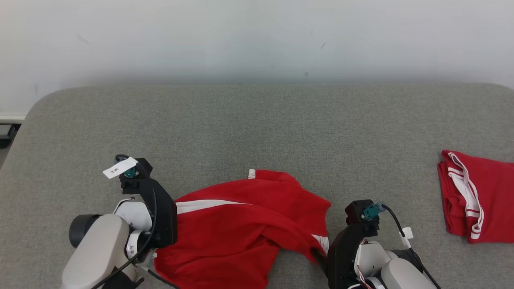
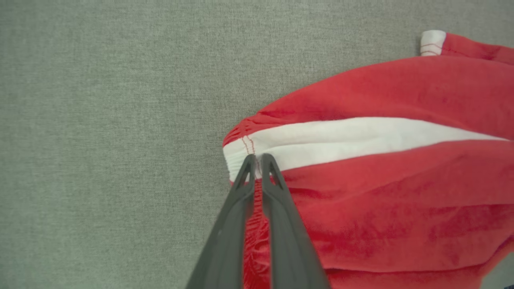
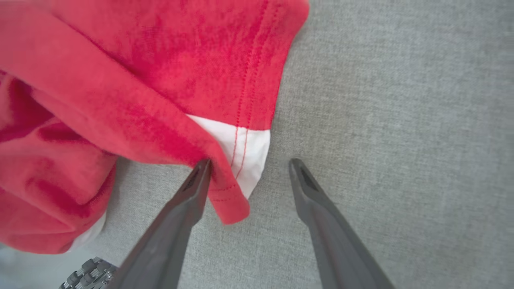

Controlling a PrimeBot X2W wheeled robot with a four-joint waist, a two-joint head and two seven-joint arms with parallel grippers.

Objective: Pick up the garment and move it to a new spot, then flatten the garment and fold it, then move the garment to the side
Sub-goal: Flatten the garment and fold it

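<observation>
Red shorts (image 1: 241, 233) lower centre on grey desk (image 1: 257, 128); left hand (image 2: 258, 158) clenched on waistband (image 2: 235, 159), right hand (image 3: 251, 162) released astride hem corner (image 3: 249, 148).

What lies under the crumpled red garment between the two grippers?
The grey surface meets the red garment at its visible edges; anything beneath the folds is covered.

A garment (image 1: 241, 224) lies on the table (image 1: 257, 120) at the middle of its near edge. Another folded garment (image 1: 478, 196) lies well apart at the right edge. The left gripper (image 2: 259, 160) sits on the first one's left end, and the right gripper (image 3: 249, 162) at its right corner.
</observation>
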